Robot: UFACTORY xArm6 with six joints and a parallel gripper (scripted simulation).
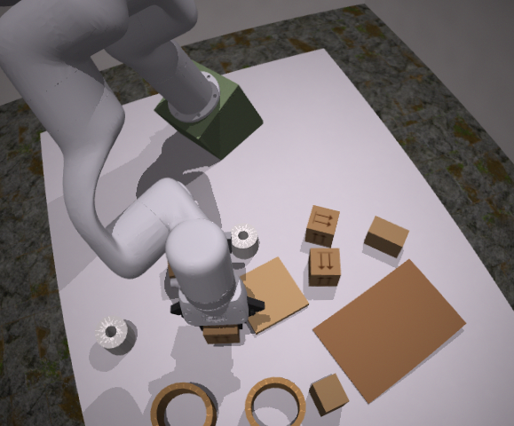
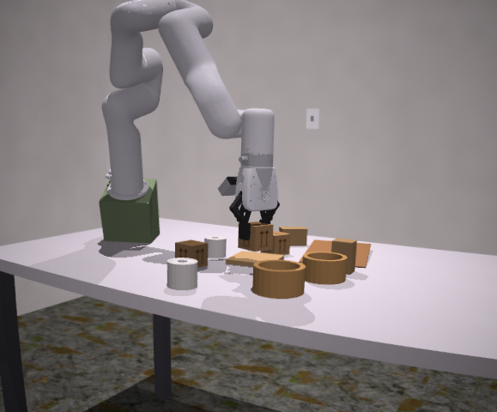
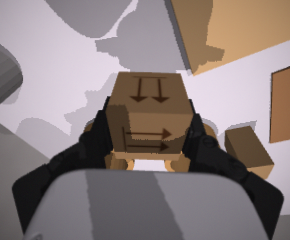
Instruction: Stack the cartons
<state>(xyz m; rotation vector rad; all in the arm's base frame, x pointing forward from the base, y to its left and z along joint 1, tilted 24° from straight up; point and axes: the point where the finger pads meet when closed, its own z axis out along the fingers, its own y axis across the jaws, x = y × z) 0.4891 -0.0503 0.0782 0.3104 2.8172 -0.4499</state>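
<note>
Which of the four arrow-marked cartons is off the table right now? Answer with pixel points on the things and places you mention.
The carton [image 1: 221, 335] [image 2: 260, 236] [image 3: 150, 112] clamped in the gripper [image 2: 255, 230] [image 3: 148, 109]; the other three stand on the table.

The xArm 6 [image 1: 87, 91] [image 2: 206, 80] rises from its base, folds over at the top and slopes down through its forearm [image 1: 83, 183] [image 2: 210, 86] to the wrist [image 1: 199, 256] [image 2: 257, 135], whose last section stands upright in the exterior view. Below it, the xArm Gripper [image 1: 220, 326] [image 2: 255, 230] [image 3: 148, 109] points down, clear above the table. Its two black fingers stand part-way apart, on opposite sides of a gripped carton, the finger pads pressed to its side faces. In the wrist view the fingers reach forward from left and right, roughly level with each other.
</note>
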